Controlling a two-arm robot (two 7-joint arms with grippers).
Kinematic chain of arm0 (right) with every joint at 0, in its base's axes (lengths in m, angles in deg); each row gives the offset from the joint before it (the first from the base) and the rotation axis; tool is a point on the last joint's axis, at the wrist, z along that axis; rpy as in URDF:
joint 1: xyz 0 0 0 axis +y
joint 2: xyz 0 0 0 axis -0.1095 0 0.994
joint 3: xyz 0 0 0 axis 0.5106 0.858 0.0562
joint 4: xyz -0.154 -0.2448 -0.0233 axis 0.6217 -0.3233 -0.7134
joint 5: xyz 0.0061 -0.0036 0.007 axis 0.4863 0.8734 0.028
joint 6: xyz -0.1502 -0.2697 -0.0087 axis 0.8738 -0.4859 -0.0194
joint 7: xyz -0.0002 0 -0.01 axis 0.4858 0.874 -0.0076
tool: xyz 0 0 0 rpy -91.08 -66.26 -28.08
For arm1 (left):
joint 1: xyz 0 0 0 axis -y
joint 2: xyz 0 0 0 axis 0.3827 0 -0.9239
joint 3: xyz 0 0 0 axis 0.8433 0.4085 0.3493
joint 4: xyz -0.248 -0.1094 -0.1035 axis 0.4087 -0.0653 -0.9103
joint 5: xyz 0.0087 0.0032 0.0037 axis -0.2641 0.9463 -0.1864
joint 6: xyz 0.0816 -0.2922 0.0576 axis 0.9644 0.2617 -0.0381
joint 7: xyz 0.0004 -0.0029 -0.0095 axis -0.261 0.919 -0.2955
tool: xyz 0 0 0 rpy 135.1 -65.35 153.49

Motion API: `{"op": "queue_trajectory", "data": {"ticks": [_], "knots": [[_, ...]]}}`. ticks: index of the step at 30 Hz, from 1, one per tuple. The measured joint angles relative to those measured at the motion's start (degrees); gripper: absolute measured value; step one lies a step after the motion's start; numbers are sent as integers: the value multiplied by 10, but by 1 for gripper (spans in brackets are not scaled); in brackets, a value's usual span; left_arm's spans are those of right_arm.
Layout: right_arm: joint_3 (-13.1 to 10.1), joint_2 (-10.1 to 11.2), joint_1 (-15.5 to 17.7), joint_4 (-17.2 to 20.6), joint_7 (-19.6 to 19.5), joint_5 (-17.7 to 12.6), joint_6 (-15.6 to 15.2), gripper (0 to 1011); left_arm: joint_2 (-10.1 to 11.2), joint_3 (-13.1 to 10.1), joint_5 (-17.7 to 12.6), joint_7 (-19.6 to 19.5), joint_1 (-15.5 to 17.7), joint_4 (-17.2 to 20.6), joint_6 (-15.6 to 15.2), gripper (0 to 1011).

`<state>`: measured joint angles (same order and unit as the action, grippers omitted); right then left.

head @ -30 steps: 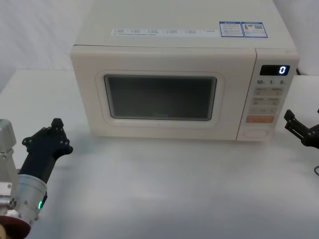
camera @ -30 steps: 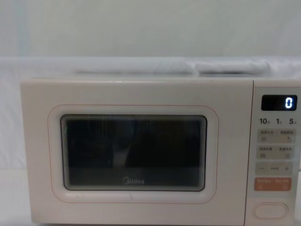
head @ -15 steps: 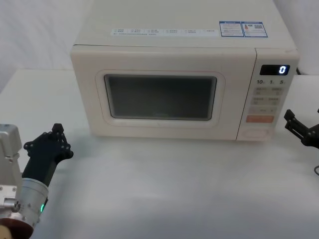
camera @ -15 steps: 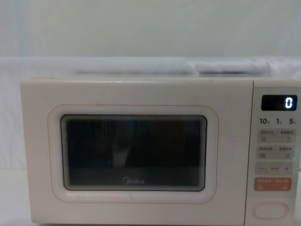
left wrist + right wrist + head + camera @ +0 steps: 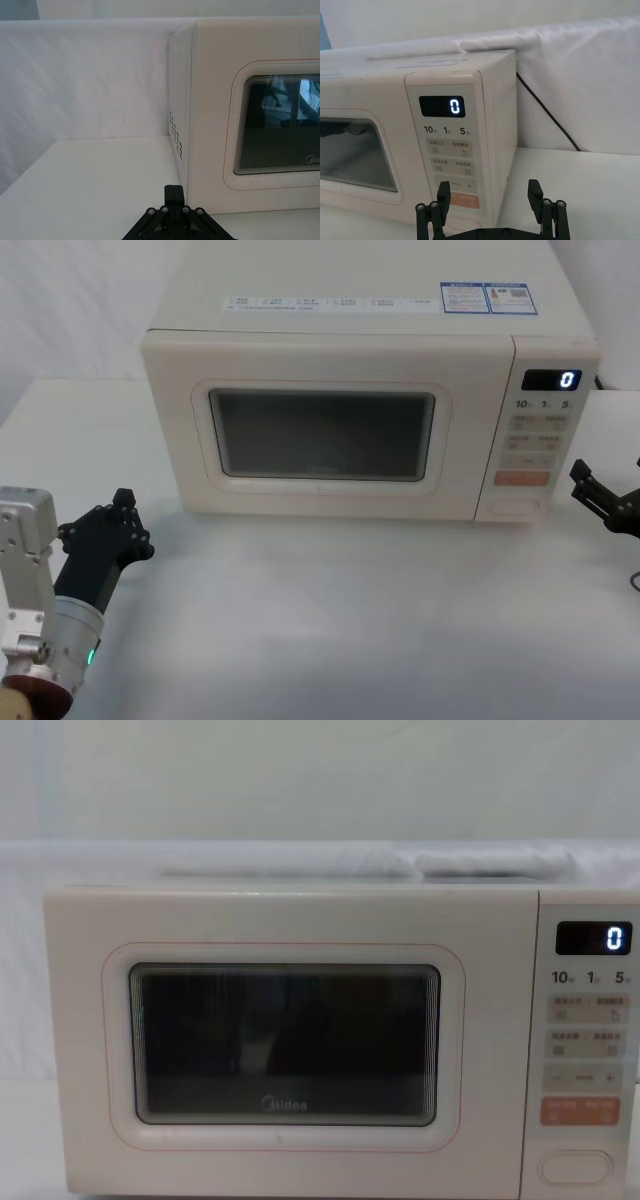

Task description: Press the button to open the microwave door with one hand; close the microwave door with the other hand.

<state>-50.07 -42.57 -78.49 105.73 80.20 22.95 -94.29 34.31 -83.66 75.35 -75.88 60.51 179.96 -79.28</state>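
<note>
microwave door [image 5: 322,435] flush closed | button [image 5: 512,508] untouched | left pincer [image 5: 118,519] low on surface, clenched | right pincer [image 5: 490,202] released, beside panel

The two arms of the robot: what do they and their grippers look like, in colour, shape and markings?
The left gripper is black and angular, with small screw heads on its body. It sits on a silver-grey cylindrical wrist that carries a small glowing green light, beside a boxy light-grey metal part. The right gripper is also black, with two upright fingers and silver screws along its base.
</note>
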Motion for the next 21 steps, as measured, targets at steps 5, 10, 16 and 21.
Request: {"op": "queue_trajectory", "data": {"ticks": [5,10,16,21], "knots": [[0,0,0,0,0,0,0,1002,1,0,2,0,0,1,0,0],[0,0,0,0,0,0,0,1002,1,0,4,0,-1,2,-1,0],[0,0,0,0,0,0,0,1002,1,0,5,0,-1,2,-1,0],[0,0,0,0,0,0,0,1002,1,0,5,0,-1,3,-1,97]]}}
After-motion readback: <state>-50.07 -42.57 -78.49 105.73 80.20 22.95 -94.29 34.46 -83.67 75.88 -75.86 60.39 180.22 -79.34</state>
